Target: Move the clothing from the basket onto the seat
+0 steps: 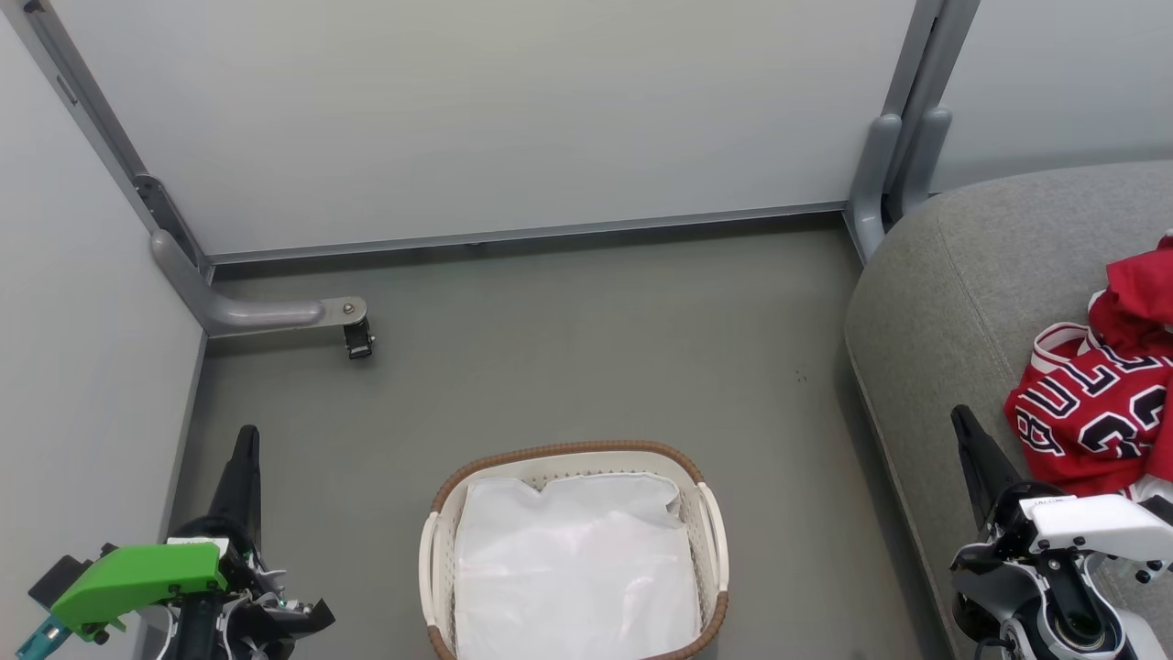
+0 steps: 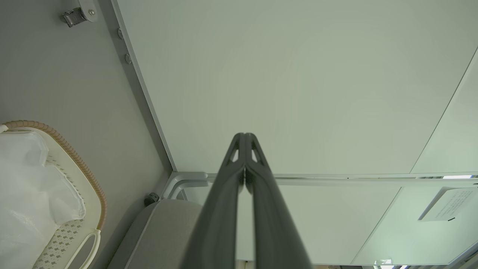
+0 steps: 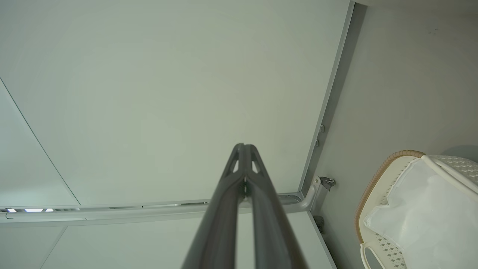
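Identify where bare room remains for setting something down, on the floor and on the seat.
Bare floor lies between the basket and the wall panel, and between the basket and the seat. The seat is free from its rounded left edge to the clothing; its right side is crowded. The white liner fills the basket.

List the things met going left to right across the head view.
dark-fingered left claw → small black caster on the grey metal foot → oval white perforated plastic basket with brown woven rim → dark-fingered right claw → red jersey with black white-edged lettering
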You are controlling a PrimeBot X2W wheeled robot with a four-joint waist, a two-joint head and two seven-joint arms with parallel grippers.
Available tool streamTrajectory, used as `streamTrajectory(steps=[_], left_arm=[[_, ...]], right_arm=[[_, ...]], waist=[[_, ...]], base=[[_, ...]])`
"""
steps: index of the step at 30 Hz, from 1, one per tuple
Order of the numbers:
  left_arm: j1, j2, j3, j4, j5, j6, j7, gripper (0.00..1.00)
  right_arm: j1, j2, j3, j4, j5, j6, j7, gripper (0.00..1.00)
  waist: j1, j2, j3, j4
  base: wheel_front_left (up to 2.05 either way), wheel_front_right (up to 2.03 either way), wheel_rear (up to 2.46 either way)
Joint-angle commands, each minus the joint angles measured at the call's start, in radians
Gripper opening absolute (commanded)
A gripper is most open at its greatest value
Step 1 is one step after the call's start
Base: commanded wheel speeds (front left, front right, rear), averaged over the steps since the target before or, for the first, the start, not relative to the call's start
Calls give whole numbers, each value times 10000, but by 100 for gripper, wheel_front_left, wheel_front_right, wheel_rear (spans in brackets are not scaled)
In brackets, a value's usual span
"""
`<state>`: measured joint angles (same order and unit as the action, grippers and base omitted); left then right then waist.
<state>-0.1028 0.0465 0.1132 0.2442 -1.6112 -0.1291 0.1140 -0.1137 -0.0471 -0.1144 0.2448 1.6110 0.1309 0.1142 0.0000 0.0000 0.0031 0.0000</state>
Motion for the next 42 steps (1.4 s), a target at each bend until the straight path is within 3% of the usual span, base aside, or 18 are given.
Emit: streamTrajectory(steps=[1, 42], left_arm=[[-113, 69, 27, -11, -32, -28, 38, 0], [-113, 68, 25, -11, -32, -29, 36, 0]], right_arm=[[107, -59, -17, -32, 37, -3, 34, 0], [107, -59, -15, -33, 38, -3, 32, 0]], waist=[[0, 0, 0, 0], [0, 0, 0, 0]], base=[[0, 0, 0], [0, 0, 0]])
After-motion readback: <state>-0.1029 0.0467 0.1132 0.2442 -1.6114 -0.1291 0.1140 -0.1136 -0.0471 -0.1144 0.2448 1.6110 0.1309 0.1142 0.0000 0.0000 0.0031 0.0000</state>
